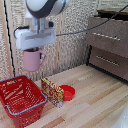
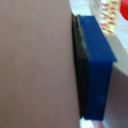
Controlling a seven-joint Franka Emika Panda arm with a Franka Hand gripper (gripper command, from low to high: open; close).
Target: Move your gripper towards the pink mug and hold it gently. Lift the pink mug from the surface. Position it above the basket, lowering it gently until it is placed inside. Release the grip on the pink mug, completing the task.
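The pink mug [image 1: 33, 60] hangs in the air, handle toward the exterior view's right, well above the wooden surface [image 1: 95, 100]. My gripper [image 1: 34, 49] is shut on its rim, the white hand directly above it. The red basket [image 1: 21, 99] stands on the surface below and slightly to the exterior view's left of the mug. In the wrist view the pink mug wall [image 2: 35, 65] fills most of the picture, pressed against one blue finger pad [image 2: 97, 65].
A patterned box [image 1: 52, 92] leans beside the basket, with a flat red bowl [image 1: 67, 92] just behind it. A dark wooden drawer unit [image 1: 110, 45] stands at the exterior view's right. A woven screen forms the back wall.
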